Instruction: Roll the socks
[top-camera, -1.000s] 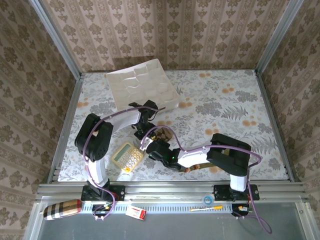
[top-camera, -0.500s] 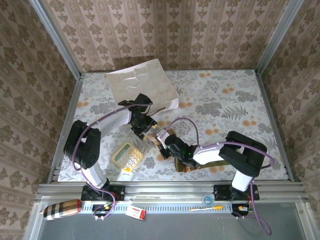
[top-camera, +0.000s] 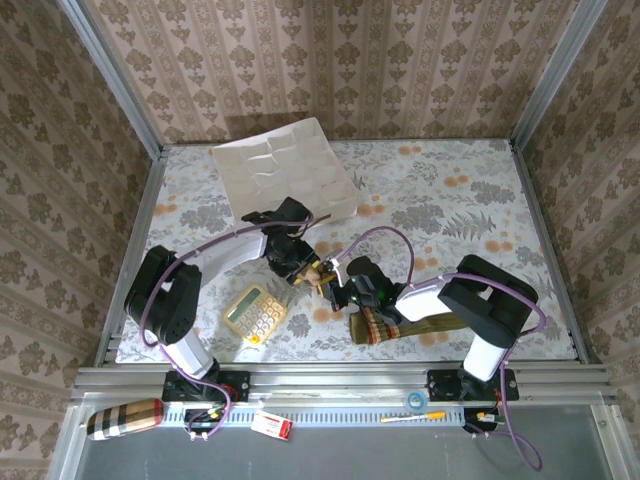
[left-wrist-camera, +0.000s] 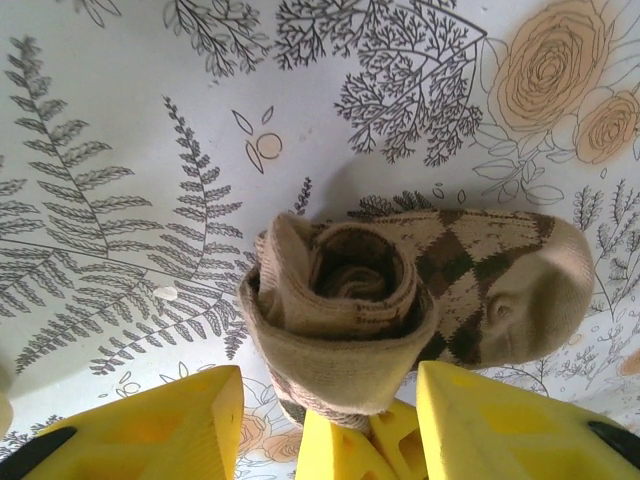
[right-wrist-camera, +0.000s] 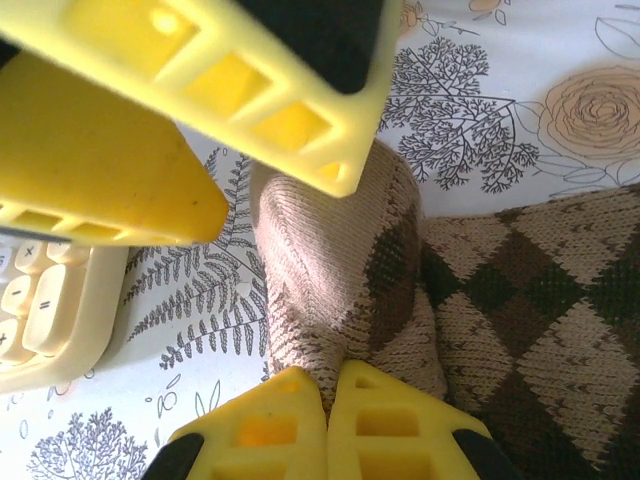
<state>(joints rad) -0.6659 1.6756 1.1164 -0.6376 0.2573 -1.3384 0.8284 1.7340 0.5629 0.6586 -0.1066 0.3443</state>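
Observation:
The brown-and-tan argyle sock (left-wrist-camera: 345, 300) lies partly rolled on the floral table, its open coil facing the left wrist camera and its toe (left-wrist-camera: 540, 290) flat to the right. My left gripper (left-wrist-camera: 330, 375) is open, one yellow finger on each side of the roll. My right gripper (right-wrist-camera: 328, 372) is shut on a fold of the argyle sock (right-wrist-camera: 330, 260) at the roll's outer layer. From above, the roll (top-camera: 320, 275) sits between the left gripper (top-camera: 305, 268) and the right gripper (top-camera: 335, 287). The olive sock (top-camera: 430, 322) with its striped cuff (top-camera: 372, 328) lies flat under the right arm.
A yellow calculator (top-camera: 255, 312) lies just left of the roll, its corner (right-wrist-camera: 40, 320) close to the right gripper. A white compartment tray (top-camera: 285, 170) stands at the back. Small items sit on the front rail (top-camera: 330, 380). Patterned walls enclose the table.
Both grippers have stayed close to the argyle roll. The left gripper let go, opened and now straddles the roll. The olive sock's cuff has come into view beside the right arm.

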